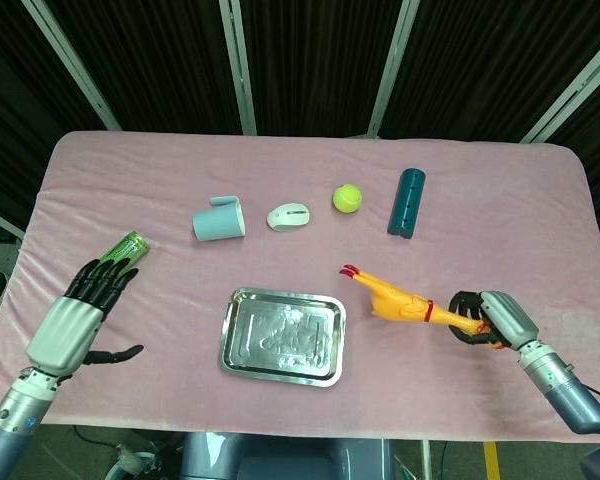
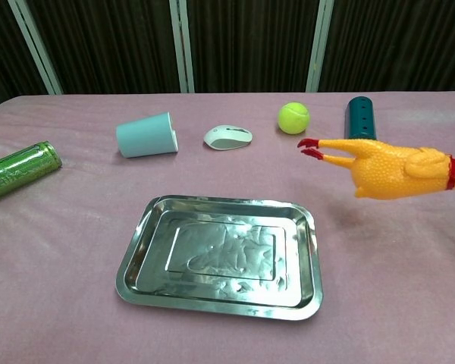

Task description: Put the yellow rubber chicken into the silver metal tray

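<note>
The right hand (image 1: 490, 320) shows only in the head view, its grey back facing up and its dark fingers curled around the neck end of the yellow rubber chicken (image 1: 395, 298), which sticks out from the fingers away from the wrist. Its forearm slants back from the hand. The left hand (image 1: 75, 320) holds nothing, back up, its dark fingers (image 1: 105, 280) stretched forward and slightly spread, thumb out to the side.

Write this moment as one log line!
right hand: holds chicken | chicken: lifted, right of tray | left hand: open, empty
</note>
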